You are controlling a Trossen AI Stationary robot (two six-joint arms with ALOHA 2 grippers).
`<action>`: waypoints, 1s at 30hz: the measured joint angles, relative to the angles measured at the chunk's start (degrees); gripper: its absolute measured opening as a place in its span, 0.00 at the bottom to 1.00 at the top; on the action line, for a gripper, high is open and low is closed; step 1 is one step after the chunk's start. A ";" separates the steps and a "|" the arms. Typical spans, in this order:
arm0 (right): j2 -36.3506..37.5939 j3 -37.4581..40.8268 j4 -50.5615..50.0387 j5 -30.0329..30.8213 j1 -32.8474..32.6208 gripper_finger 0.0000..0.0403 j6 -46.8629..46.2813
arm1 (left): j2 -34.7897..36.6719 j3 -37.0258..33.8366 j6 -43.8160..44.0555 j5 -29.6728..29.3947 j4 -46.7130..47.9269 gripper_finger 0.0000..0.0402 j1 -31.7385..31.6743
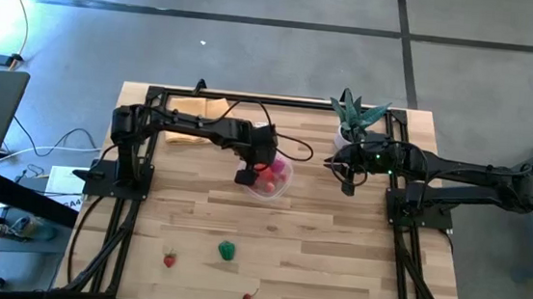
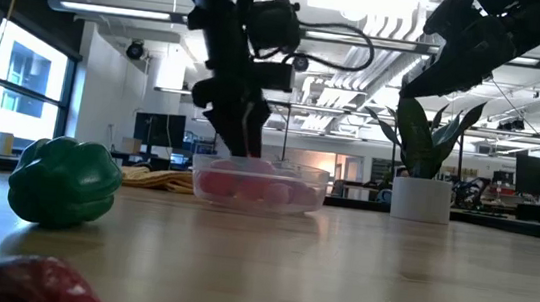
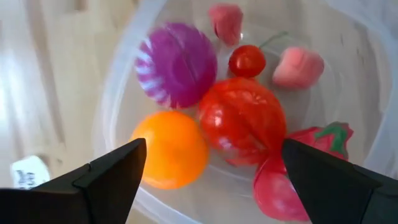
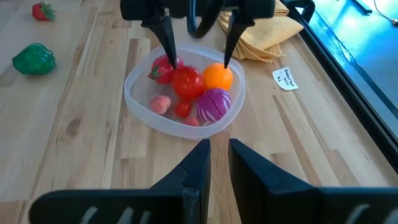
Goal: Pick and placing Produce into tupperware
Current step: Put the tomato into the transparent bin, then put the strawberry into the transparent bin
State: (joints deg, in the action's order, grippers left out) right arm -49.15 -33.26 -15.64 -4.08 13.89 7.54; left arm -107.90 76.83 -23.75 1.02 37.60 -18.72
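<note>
Left wrist view shows my left gripper (image 3: 211, 168) spread open, empty, above the tub (image 3: 118, 93), a tomato (image 3: 242, 121) lying between its fingers. I should lift straight up, clear of the rim. My right gripper (image 4: 214, 155) waits nearly closed, empty, beside the plant (image 1: 355, 114).

My black left tool (image 4: 196, 34) is hovering over the clear tupperware (image 4: 140, 106), which is showing a purple white-striped ball (image 3: 177, 62), an orange (image 3: 171, 149), a red tomato (image 3: 242, 121); the green pepper (image 4: 34, 59) is lying on the pale striped-wood counter (image 4: 74, 162).

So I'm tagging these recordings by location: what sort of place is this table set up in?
Probably an open-plan office or robotics lab. Behind the wooden table, the low view shows desks with monitors, exposed ceiling ducts and strip lights, and large windows; the high view shows a bare concrete floor.
</note>
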 joint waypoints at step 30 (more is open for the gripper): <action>0.00 0.00 -0.15 0.00 0.00 0.11 -0.01 | 4.02 23.41 26.41 -16.85 45.69 0.74 24.36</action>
State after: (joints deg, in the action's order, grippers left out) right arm -49.15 -33.26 -15.79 -4.08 13.89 7.53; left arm -103.87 100.23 2.66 -15.82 83.29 5.64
